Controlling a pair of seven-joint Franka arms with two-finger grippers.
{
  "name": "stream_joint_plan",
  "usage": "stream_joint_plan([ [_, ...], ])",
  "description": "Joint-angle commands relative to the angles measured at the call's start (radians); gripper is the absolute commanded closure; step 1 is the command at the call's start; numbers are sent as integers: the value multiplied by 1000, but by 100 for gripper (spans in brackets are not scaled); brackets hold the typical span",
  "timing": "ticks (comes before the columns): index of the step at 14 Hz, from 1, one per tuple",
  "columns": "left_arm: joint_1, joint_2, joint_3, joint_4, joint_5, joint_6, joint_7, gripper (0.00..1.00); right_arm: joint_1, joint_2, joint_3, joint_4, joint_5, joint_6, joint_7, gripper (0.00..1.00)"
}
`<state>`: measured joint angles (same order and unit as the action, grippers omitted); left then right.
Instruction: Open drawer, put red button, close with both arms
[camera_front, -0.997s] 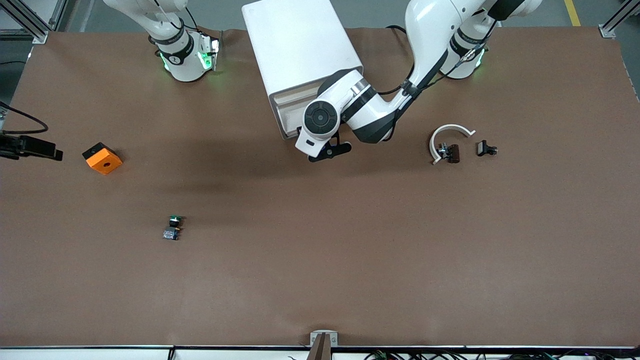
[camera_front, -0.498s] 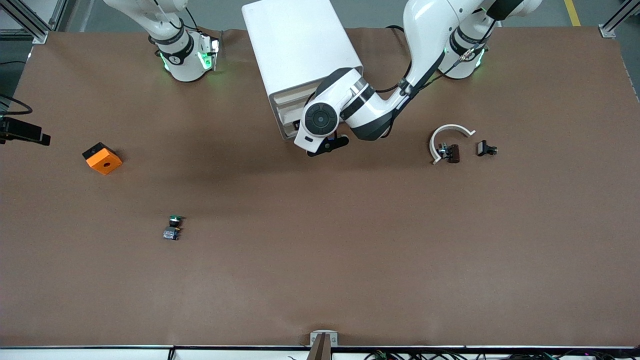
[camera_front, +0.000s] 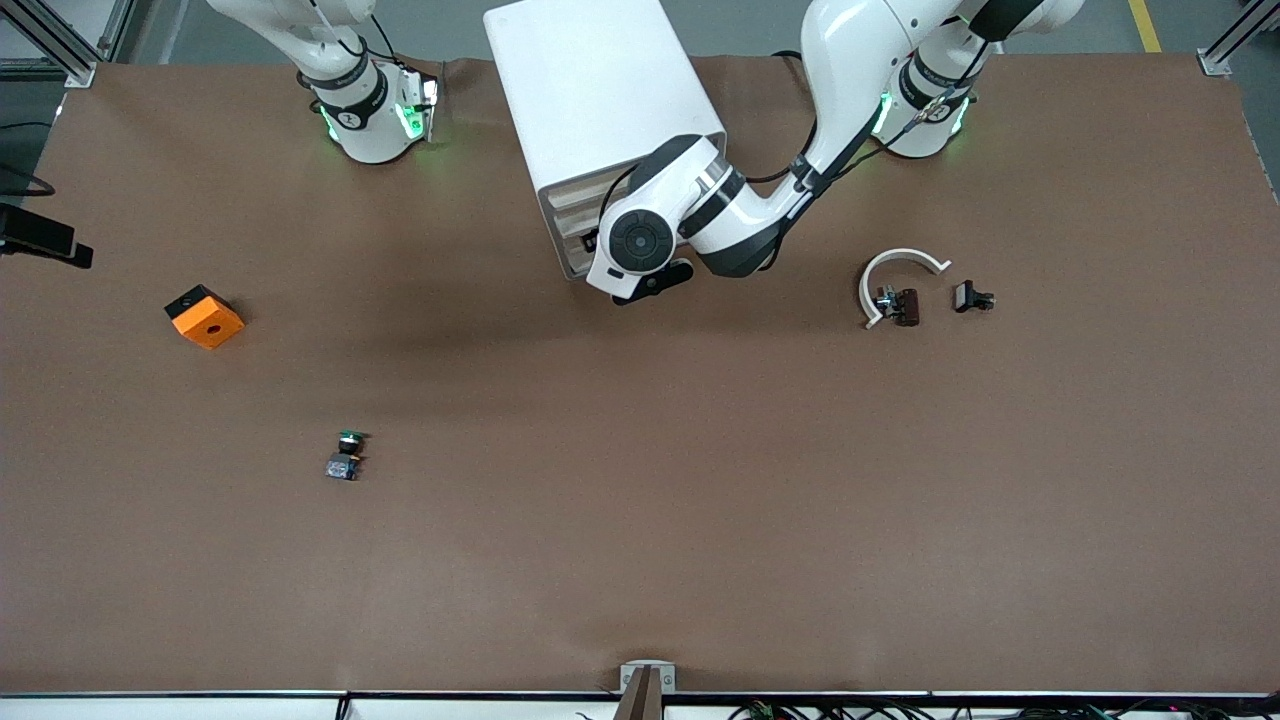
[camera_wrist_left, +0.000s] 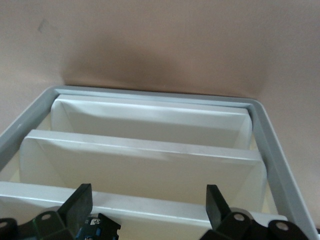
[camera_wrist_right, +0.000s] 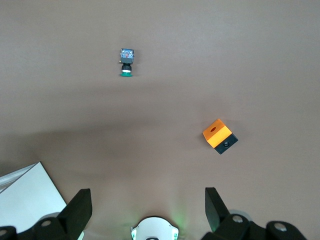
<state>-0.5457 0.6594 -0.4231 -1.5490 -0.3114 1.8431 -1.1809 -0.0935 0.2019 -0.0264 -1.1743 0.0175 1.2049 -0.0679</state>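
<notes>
The white cabinet stands between the arm bases. My left gripper is at its front, open, with the fingers on either side of the uppermost drawer's front edge and gripping nothing. In the left wrist view the gripper is just above that edge. The drawer stands slightly out. A black and blue-grey body lies inside it beside one finger; its cap is out of view. My right gripper hangs open and empty over the table's edge at the right arm's end.
A green-capped button lies on the table, also in the right wrist view. An orange block lies toward the right arm's end. A white curved piece and two small dark parts lie toward the left arm's end.
My left gripper has moved in against the cabinet front, and the drawer stands less far out. My right gripper has drawn away toward the table's edge.
</notes>
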Motion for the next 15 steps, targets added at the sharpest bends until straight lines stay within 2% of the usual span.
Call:
stream_joint_plan([
  [1, 0, 0, -8, -13, -44, -1, -19, 0, -8, -87, 13, -37, 1, -34, 8, 0],
  [3, 0, 2, -8, -14, -48, -1, -19, 0, 32, -87, 2, -39, -17, -28, 8, 0],
  [10, 23, -6, 6, 3, -28, 1, -10, 0, 73, -85, 6, -48, -24, 24, 11, 0],
  [15, 130, -18, 12, 75, -26, 1, -10, 0, 71, -93, 0, -67, -17, 22, 13, 0],
])
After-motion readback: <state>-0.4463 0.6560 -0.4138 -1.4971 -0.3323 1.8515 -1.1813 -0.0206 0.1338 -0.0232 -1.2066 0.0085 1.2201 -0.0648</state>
